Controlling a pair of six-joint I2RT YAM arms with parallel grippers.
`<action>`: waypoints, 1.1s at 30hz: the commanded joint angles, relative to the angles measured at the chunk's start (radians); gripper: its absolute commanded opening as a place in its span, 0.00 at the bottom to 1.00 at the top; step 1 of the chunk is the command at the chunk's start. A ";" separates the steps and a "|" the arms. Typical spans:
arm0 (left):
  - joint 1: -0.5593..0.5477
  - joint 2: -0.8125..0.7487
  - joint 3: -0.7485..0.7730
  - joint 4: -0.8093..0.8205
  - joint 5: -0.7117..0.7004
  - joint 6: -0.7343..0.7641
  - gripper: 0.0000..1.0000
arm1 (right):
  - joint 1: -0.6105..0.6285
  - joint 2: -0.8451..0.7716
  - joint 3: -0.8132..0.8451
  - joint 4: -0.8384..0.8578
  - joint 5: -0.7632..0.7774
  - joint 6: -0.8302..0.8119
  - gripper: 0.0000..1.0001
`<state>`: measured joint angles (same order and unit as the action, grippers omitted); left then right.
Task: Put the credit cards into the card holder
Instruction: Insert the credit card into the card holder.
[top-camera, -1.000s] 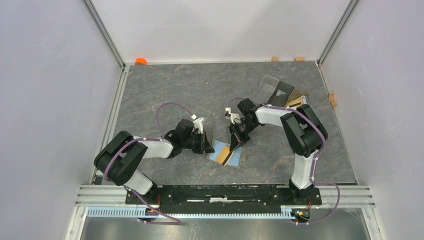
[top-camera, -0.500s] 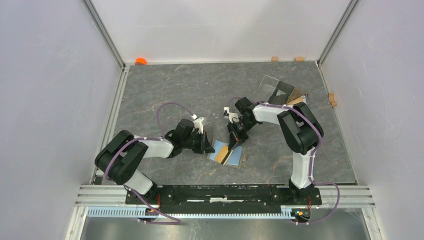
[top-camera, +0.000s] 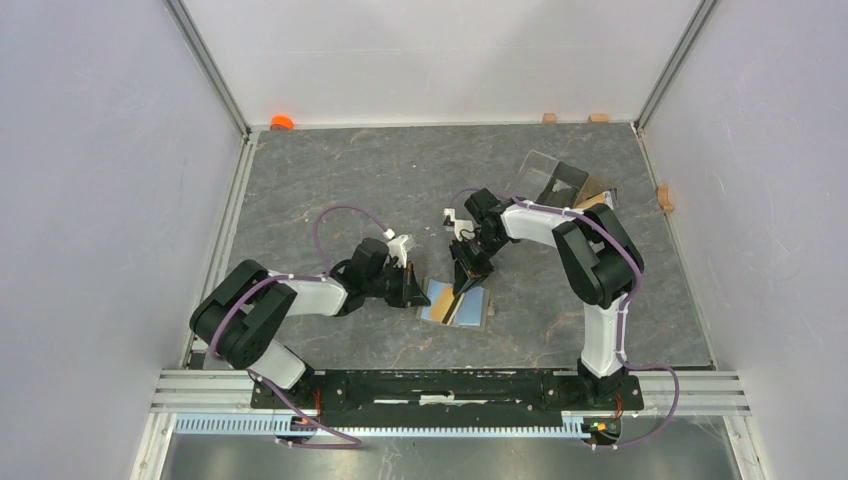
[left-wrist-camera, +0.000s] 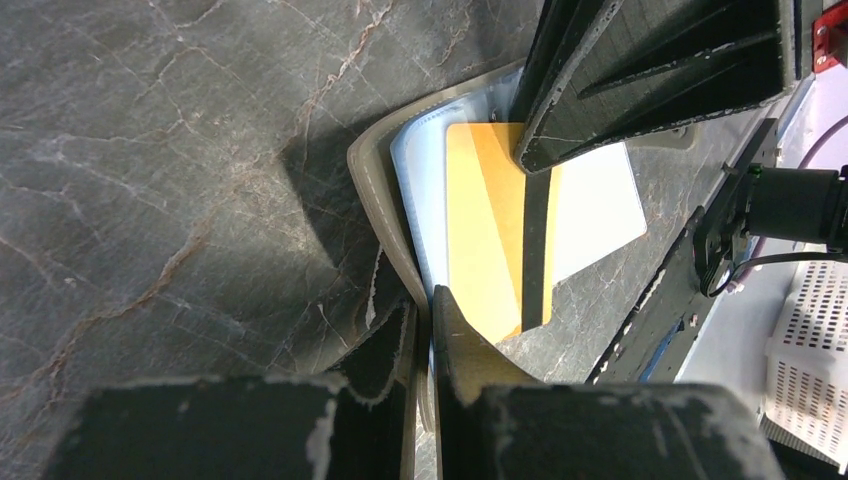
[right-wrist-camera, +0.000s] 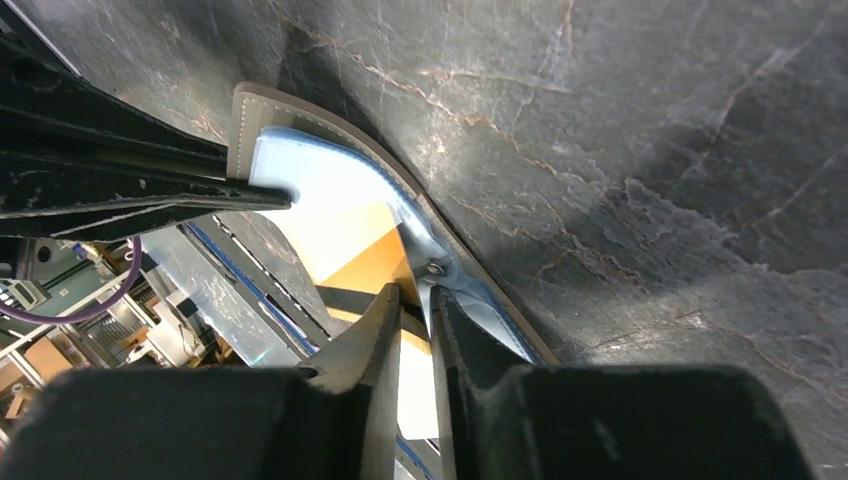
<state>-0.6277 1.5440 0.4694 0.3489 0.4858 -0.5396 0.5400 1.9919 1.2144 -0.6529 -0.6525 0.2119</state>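
Note:
The olive-khaki card holder lies open near the table's front middle, pale blue-grey inside up. An orange credit card with a dark stripe lies in it. My left gripper is shut on the holder's left edge; in the left wrist view my left gripper pinches the olive rim beside the card. My right gripper comes down on the far edge. In the right wrist view my right gripper is closed to a narrow gap round the edge of the orange card, by the snap.
A clear plastic box with a dark compartment and tan cards stands at the back right. An orange object sits in the back left corner. Small wooden blocks lie along the back and right walls.
My right gripper has shifted a little to the left and farther from the base, over the holder's far edge. The left gripper and the holder have hardly moved.

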 joint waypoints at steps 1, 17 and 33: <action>-0.018 0.014 0.007 0.006 0.052 0.017 0.02 | -0.005 0.023 0.033 0.150 0.208 -0.035 0.26; -0.017 -0.005 -0.029 0.039 -0.046 -0.094 0.02 | -0.006 -0.150 0.029 0.064 0.332 -0.029 0.63; -0.015 -0.139 -0.017 -0.069 -0.089 -0.069 0.46 | 0.111 -0.544 -0.342 0.343 0.333 0.357 0.58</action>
<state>-0.6373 1.4487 0.4492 0.3046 0.4171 -0.6209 0.6106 1.4982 0.9516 -0.4316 -0.3302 0.4240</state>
